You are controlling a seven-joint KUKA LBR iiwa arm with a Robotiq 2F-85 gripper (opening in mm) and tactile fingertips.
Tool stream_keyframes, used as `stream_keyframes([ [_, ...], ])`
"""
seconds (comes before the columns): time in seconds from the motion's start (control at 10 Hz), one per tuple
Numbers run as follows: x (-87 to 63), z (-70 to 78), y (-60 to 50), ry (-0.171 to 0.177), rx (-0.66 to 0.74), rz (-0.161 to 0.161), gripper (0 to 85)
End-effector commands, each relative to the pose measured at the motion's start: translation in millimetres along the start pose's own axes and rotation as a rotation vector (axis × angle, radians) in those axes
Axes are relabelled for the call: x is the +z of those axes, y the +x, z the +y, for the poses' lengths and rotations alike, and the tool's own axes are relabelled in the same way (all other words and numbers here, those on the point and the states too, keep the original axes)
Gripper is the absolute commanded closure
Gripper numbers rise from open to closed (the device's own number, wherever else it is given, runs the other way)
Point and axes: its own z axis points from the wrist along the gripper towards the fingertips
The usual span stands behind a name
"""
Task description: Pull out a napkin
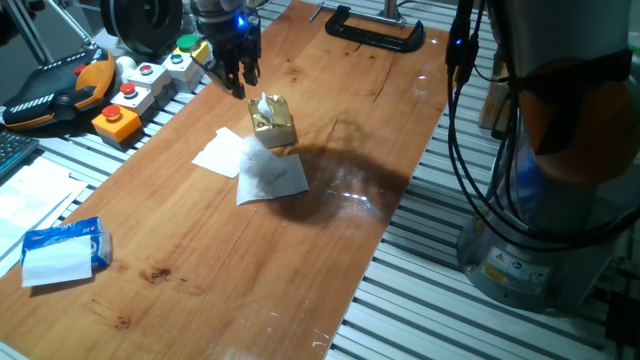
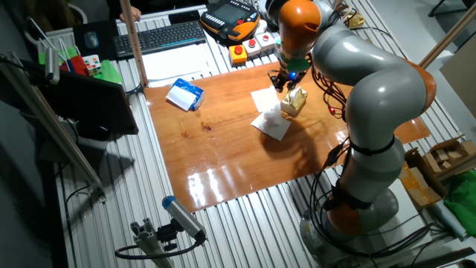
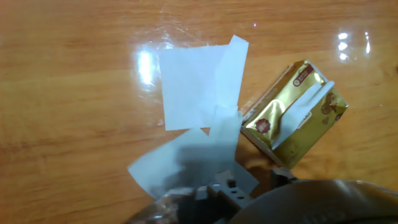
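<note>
A small tan-gold cardboard box (image 1: 276, 128) stands on the wooden table, with the napkin (image 1: 267, 104) sticking up from its top as a white tuft. My gripper (image 1: 243, 80) hangs just above and to the left of the box, apart from the napkin, with its jaws a little apart and nothing between them. In the hand view the box (image 3: 280, 118) lies to the right, with the napkin (image 3: 306, 107) showing as a white strip in its slot. My gripper (image 3: 252, 180) is at the bottom edge. The other fixed view shows the gripper (image 2: 285, 80) just above the box (image 2: 294, 103).
Two flat white square sheets (image 1: 222, 152) (image 1: 271, 178) lie beside the box. A blue tissue packet (image 1: 66, 248) lies at the near left. A button box (image 1: 130, 95) and a pendant are at the far left. A black clamp (image 1: 375, 30) is at the far edge.
</note>
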Motion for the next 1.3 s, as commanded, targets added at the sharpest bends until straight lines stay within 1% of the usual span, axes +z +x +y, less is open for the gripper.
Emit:
stream_keyframes([
  [0.0,4.9,3.3,0.0,-0.008,0.006,0.001,28.7],
  [0.1,9.2,5.9,-0.8,-0.009,0.009,0.001,29.3],
  [0.2,12.5,6.7,-2.4,-0.011,0.006,0.000,32.7],
  [0.3,14.8,6.3,-4.3,-0.010,-0.006,-0.005,39.3],
  [0.4,16.5,5.0,-6.0,-0.001,-0.026,-0.007,52.3],
  [0.6,18.0,4.2,-8.4,-0.006,-0.054,0.005,76.3],
  [0.7,17.1,2.8,-9.8,-0.010,-0.068,0.011,84.3],
  [0.9,15.6,1.0,-12.0,-0.012,-0.082,0.015,84.3],
  [1.1,15.7,0.7,-12.9,-0.008,-0.088,0.000,84.3],
  [1.2,15.2,0.4,-12.7,-0.008,-0.091,0.000,84.3],
])
